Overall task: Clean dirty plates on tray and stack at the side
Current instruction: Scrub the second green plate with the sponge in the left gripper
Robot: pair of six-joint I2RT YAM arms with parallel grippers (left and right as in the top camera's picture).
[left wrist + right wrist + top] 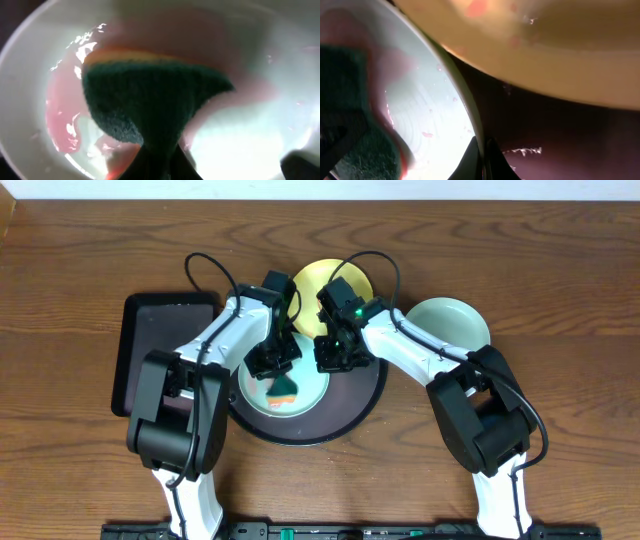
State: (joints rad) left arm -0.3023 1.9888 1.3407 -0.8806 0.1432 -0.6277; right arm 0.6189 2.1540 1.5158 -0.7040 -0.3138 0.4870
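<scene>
On the round black tray (362,395) lies a mint plate (312,392) with pink-red smears (62,115). My left gripper (275,362) is shut on a sponge (150,95), green scouring side up, and presses it into this plate (260,125). My right gripper (330,355) is shut on the same plate's rim (465,100), one finger inside and one outside. The yellow plate (312,284) sits at the tray's far side and shows faint red specks (520,35). A second mint plate (450,325) rests on the table to the right.
A smaller black rectangular tray (160,350) lies on the wooden table at the left. Both arms cross over the round tray's middle. The dark tray floor (555,130) shows between the two plates.
</scene>
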